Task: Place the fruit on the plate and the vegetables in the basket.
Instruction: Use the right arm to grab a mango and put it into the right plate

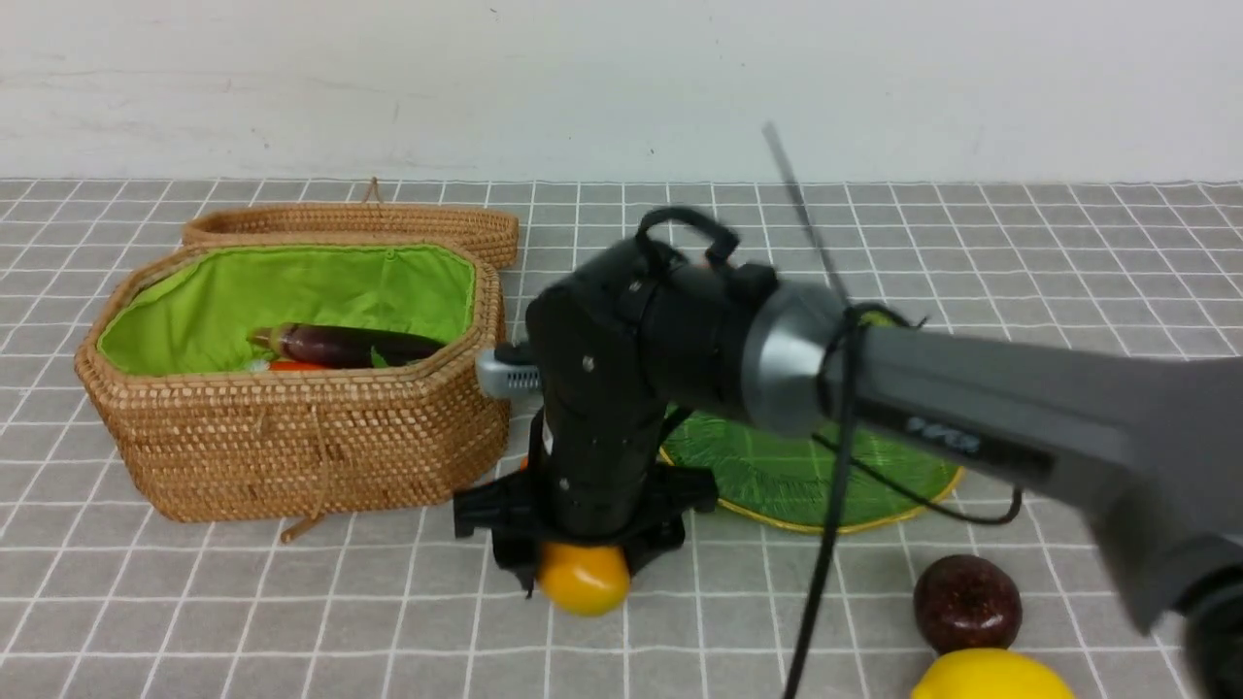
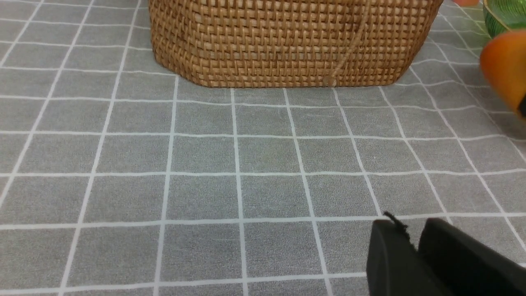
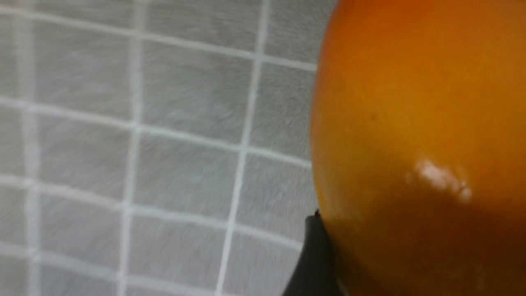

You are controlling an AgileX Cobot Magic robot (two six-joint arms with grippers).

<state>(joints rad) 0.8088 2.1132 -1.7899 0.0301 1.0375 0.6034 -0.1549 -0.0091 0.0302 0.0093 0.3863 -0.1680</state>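
- Right gripper [image 1: 583,555]: jaws clamped across the mango [image 1: 583,585] at the plate's [image 1: 767,476] seven o'clock, ready for a short carry. It is unclear whether the mango is lifted.
- Left gripper [image 2: 412,236]: fingers pressed together, empty, at the basket's [image 1: 291,447] six o'clock, likely keeping clear.
- Eggplant [image 1: 350,345]: inside the basket.
- Maroon fruit [image 1: 966,602], lemon [image 1: 991,675]: at the plate's five o'clock, unplaced.

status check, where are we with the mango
Left hand shut, empty. Right hand astride mango, grip unconfirmed. Plate just behind, nothing in the way.
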